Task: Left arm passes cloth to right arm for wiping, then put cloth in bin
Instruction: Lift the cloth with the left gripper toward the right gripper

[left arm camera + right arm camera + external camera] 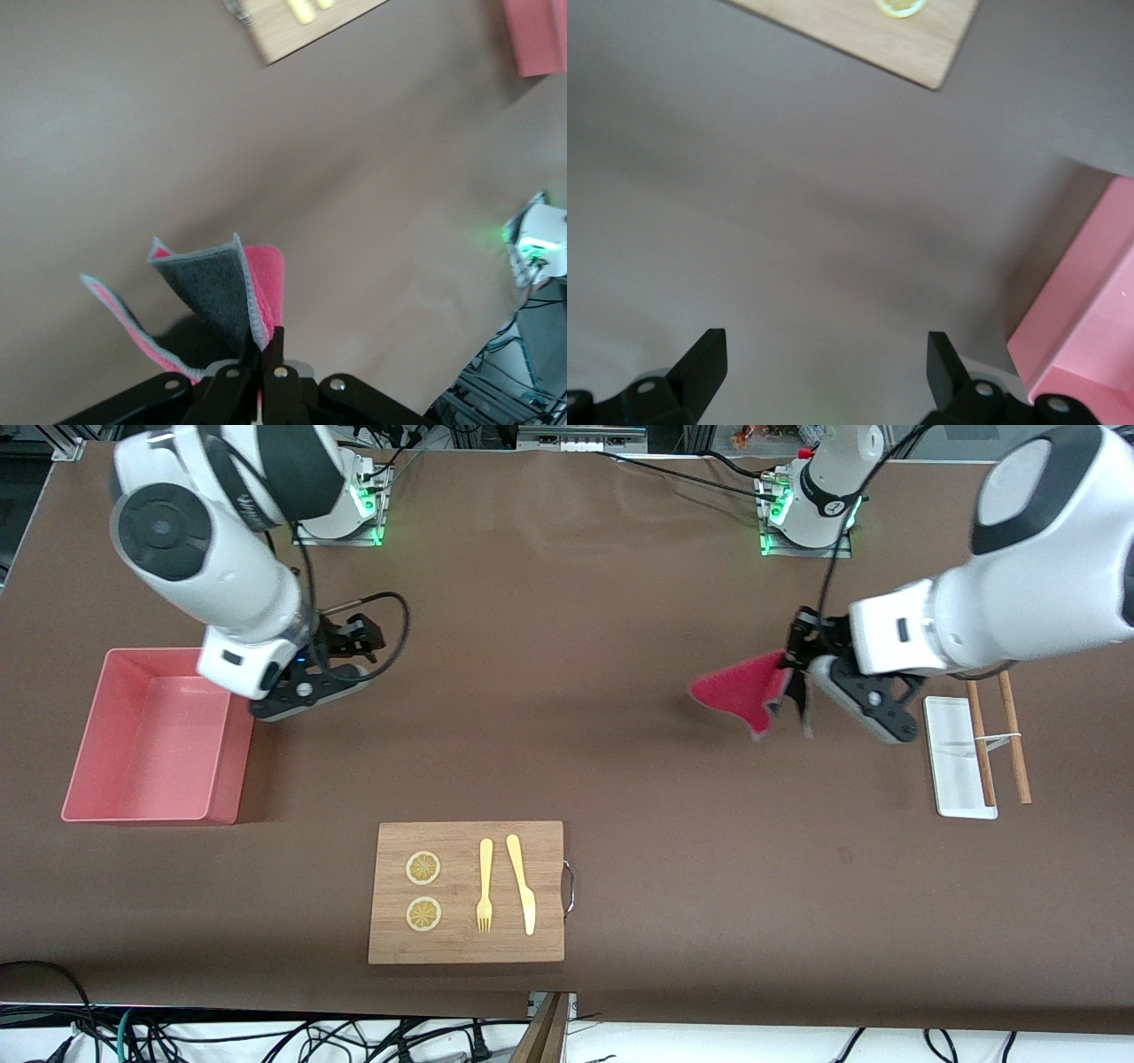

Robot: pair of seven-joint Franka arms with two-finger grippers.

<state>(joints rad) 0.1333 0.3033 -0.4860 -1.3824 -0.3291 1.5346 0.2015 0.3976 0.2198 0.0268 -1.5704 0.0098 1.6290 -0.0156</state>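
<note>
- Cloth (740, 693) hangs pinched in my left gripper (795, 676), up over bare table near the white tray (952, 731), its loose end pointing toward the right arm's end.
- My right gripper (350, 657) is moving with fingers spread beside the bin (97, 766), well apart from the cloth.
- Judgement: the handover depends on closing that gap along the table's length.

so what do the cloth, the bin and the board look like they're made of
The cloth: soft fleecy fabric, crimson-pink with a grey reverse, drooping in folds from the left gripper. The bin: likely plastic, smooth pale pink walls. The board: apparently wood or bamboo, matte, light grain, with a metal handle.
</note>
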